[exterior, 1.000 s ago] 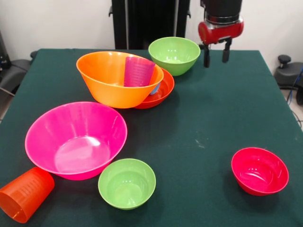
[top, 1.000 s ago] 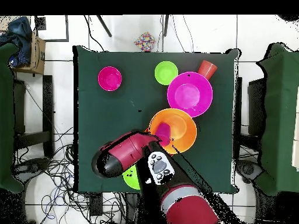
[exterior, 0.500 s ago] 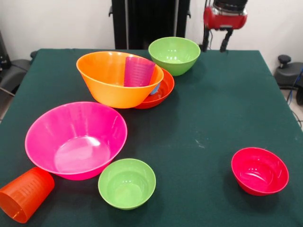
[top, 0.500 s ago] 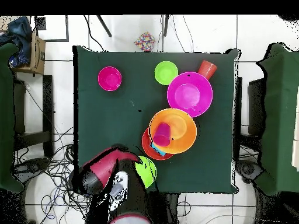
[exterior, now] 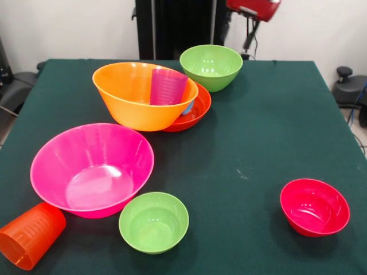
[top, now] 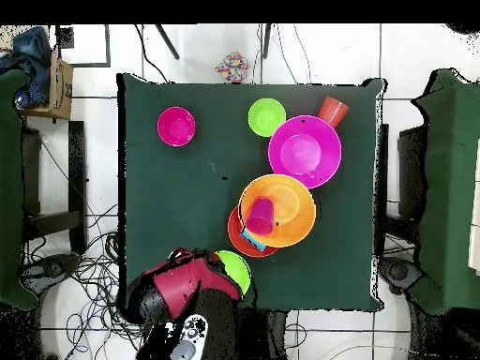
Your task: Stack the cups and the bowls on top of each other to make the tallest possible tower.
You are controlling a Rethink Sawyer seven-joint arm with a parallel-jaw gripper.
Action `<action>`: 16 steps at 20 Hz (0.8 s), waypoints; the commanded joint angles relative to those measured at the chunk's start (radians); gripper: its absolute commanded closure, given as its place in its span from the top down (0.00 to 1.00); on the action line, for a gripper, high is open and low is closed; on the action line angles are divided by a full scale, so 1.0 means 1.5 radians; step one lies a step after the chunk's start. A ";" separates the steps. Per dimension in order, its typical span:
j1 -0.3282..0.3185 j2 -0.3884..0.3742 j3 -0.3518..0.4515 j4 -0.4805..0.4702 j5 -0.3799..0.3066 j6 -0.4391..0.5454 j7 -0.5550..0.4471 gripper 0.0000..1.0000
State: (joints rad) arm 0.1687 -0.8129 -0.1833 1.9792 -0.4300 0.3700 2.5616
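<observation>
The tower is a large orange bowl [exterior: 135, 97] tilted on a shallow red-orange bowl [exterior: 198, 112], with a purple cup [exterior: 168, 86] inside it and a blue cup [exterior: 188, 107] peeking out beneath. A medium green bowl [exterior: 211, 66] stands behind the tower. Nearer the front are a large pink bowl [exterior: 92, 169], a small green bowl [exterior: 153, 222] and a small crimson bowl [exterior: 314, 206]. An orange-red cup [exterior: 31, 235] lies on its side. My gripper [exterior: 250, 37] hangs tilted at the top edge, behind the medium green bowl, holding nothing.
From above, the red arm [top: 178, 291] lies over the table's [top: 169, 206] near edge beside the medium green bowl [top: 234, 269]. Other tables stand at both sides of the table. Cables lie on the floor near the robot's base.
The gripper has risen and drawn back from beside the medium green bowl toward the table's far edge, tilting as it went. No bowl or cup has moved.
</observation>
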 commanded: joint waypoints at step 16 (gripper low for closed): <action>-0.059 0.052 0.097 -0.020 -0.058 0.005 -0.070 1.00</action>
State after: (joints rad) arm 0.0845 -0.8049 -0.1576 1.9792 -0.4489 0.3700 2.5624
